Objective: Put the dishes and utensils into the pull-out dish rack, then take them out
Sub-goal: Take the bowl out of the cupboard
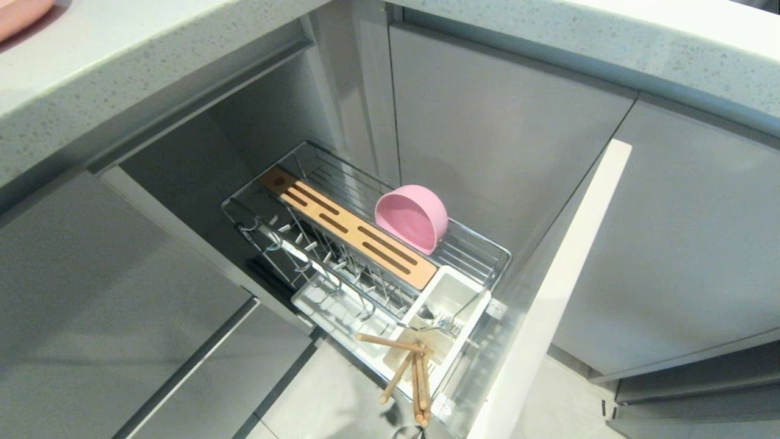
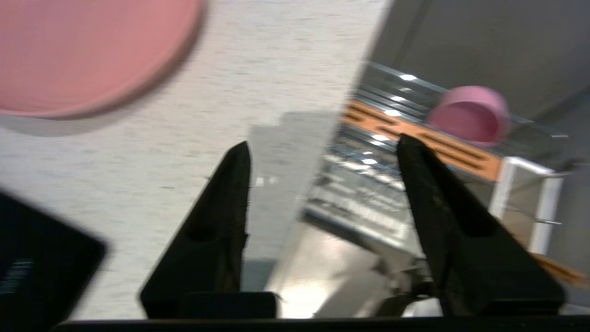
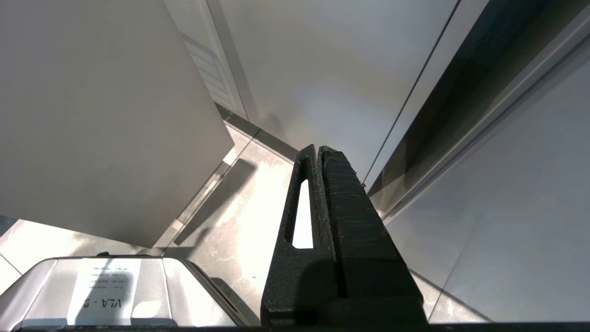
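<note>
The pull-out dish rack point(image 1: 487, 256) stands drawn out of the cabinet, its pale front panel point(image 1: 548, 292) at the near end. A pink bowl point(image 1: 411, 216) leans on its side in the wire basket beside the slotted wood strip point(image 1: 347, 235). Wooden chopsticks point(image 1: 414, 372) and a silver fork-like utensil point(image 1: 440, 320) sit in the white utensil box point(image 1: 463, 292). The pink plate point(image 2: 87, 55) lies on the countertop point(image 2: 276, 69); its edge shows in the head view point(image 1: 21, 15). My left gripper point(image 2: 323, 142) hangs open and empty above the counter's edge, with the bowl point(image 2: 470, 115) beyond. My right gripper point(image 3: 319, 148) is shut and parked low.
Grey cabinet fronts point(image 1: 670, 244) flank the open bay under the speckled countertop point(image 1: 122, 67). A black object point(image 2: 41, 258) lies on the counter near my left gripper. Part of my base point(image 3: 92, 290) and the tiled floor point(image 3: 239, 221) show under the right arm.
</note>
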Tool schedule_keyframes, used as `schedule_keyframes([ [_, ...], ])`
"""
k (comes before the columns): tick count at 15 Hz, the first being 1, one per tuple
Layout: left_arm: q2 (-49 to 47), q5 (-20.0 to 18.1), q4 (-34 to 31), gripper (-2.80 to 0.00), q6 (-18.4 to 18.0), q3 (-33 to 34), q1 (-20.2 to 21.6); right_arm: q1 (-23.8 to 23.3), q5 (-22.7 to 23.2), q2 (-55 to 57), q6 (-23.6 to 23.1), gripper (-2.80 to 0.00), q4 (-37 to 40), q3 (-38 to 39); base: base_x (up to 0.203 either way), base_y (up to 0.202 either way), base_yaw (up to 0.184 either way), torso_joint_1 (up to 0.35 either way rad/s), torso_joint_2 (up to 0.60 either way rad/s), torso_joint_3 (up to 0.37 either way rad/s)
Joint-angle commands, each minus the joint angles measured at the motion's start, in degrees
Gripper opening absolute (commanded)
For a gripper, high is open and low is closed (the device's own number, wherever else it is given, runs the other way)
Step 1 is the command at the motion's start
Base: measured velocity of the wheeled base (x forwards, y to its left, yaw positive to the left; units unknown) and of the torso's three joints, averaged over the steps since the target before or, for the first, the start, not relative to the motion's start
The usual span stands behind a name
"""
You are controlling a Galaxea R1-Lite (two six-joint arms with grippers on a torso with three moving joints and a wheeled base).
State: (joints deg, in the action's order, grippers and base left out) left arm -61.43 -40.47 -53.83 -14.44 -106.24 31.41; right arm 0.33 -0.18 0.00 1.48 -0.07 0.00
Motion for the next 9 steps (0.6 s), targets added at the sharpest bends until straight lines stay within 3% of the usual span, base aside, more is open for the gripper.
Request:
schedule_keyframes([
  [1,4.28,-1.42,0.42,-2.8,2.3,3.07,-2.16,0.04,0.01,0.0,0.01,-2.8,-0.01,0.09,0.0,0.0,0.0,0.0,0.0,0.0],
  [3,6.88,-1.76,6.76,-2.8,6.41,7.3,-5.89,0.02,0.01,0.0,0.01,-2.8,-0.01,0.09,0.0,0.0,0.0,0.0,0.0,0.0],
  [4,8.32,-1.68,11.88,-2.8,11.52,9.4,-7.76,0.02,0.01,0.0,0.01,-2.8,-0.01,0.01,0.0,0.0,0.0,0.0,0.0,0.0],
  [6,11.22,-0.51,27.39,-2.8,24.56,15.75,-10.53,0.07,0.01,0.0,0.01,-2.8,-0.01,0.09,0.0,0.0,0.0,0.0,0.0,0.0],
  [7,12.33,1.31,36.0,-2.8,33.44,18.98,-11.5,0.02,0.01,0.0,0.01,-2.8,-0.01,0.09,0.0,0.0,0.0,0.0,0.0,0.0],
  [9,13.28,4.55,46.6,-2.8,46.73,22.41,-12.85,0.03,0.01,0.0,0.01,-2.8,-0.01,0.08,0.0,0.0,0.0,0.0,0.0,0.0],
])
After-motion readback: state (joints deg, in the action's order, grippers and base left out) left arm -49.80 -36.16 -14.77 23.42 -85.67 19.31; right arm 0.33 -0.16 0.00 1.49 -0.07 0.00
